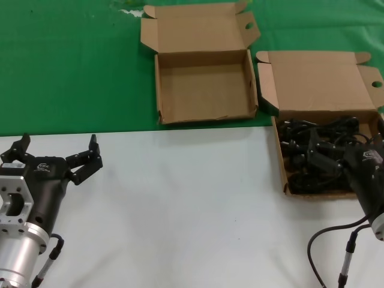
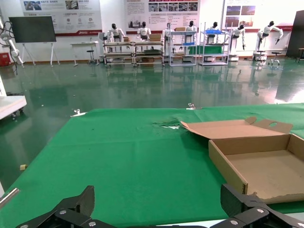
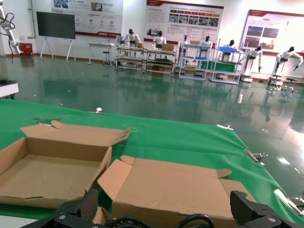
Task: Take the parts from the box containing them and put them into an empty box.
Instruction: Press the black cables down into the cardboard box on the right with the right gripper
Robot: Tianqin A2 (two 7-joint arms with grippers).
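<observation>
Two cardboard boxes sit at the far side: the empty box (image 1: 204,84) left, the cord box (image 1: 327,147) right, holding black cords (image 1: 312,156). Over those cords the right gripper (image 1: 318,157) hangs with fingers spread. Near left, the left gripper (image 1: 57,153) waits, fingers apart.

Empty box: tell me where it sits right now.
In the head view the empty box sits on the green cloth, centre-top, just left of the box of parts, far from the left gripper.

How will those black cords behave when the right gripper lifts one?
Probably floppy: the cords lie in loose coils that should sag. They overlap in the box, so neighbours may snag and come along. The right gripper, open, hangs above them; the left gripper waits.
</observation>
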